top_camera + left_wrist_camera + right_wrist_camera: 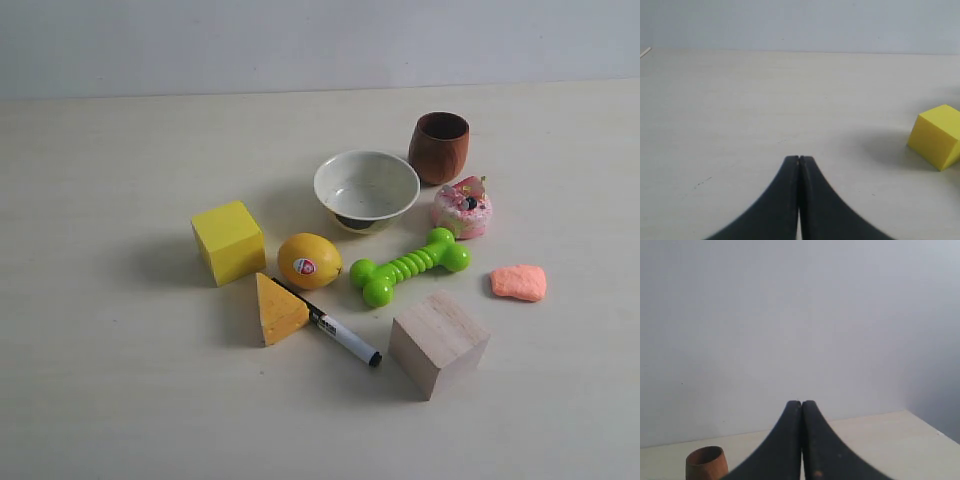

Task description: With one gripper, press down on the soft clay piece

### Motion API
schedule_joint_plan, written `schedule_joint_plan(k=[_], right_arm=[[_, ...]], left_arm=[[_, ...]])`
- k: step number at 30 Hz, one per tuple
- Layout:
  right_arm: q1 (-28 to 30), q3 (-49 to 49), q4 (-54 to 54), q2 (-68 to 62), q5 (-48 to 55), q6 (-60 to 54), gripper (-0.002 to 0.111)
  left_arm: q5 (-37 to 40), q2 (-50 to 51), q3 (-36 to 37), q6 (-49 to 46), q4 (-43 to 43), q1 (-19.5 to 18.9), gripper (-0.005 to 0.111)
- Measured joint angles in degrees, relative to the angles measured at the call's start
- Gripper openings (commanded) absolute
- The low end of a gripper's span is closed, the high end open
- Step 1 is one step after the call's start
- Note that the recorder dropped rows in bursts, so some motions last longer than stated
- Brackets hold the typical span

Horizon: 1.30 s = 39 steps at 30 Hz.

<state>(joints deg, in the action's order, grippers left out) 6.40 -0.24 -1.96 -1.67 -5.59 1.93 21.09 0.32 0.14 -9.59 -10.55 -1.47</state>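
The soft clay piece (518,282), a small salmon-orange flattish lump, lies alone on the table at the right of the exterior view, beyond the wooden cube (438,342). Neither arm shows in that view. My left gripper (799,159) is shut with nothing between its dark fingers, over bare table with the yellow cube (937,137) off to one side. My right gripper (801,403) is also shut and empty, pointing toward the wall with the brown cup (704,462) at the frame's corner. The clay is in neither wrist view.
Around the clay stand a pink-and-white doughnut toy (462,208), green bone toy (408,265), brown wooden cup (439,147), white bowl (366,189), lemon (309,261), yellow cube (229,241), orange wedge (279,309) and a black-and-white marker (340,332).
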Motion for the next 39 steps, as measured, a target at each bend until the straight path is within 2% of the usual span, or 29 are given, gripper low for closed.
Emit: schedule_joint_plan(k=[4,10,13,20,30,39], right_arm=[[0.0,0.0,0.0,0.0,-2.0,0.0,0.0],[0.0,0.0,-2.1,0.0,-15.4,2.6,0.0],[0.0,-1.2,-3.1,0.0,-16.5,4.1,0.0],[0.0,-14.3,-3.5,-2.5,-4.3,2.5,0.0],[-0.4,-33.3,-3.6,-22.9,17.4,-5.9,0.0],[-9.2,-42.5,-4.1,-44.9,33.4,-12.1,0.0]], left_arm=[[0.0,0.0,0.0,0.0,0.0,0.0,0.0],[0.0,0.0,0.0,0.0,0.0,0.0,0.0],[0.0,0.0,0.0,0.0,0.0,0.0,0.0],[0.0,0.0,0.0,0.0,0.0,0.0,0.0],[0.0,0.0,0.0,0.0,0.0,0.0,0.0],[0.0,0.0,0.0,0.0,0.0,0.0,0.0]])
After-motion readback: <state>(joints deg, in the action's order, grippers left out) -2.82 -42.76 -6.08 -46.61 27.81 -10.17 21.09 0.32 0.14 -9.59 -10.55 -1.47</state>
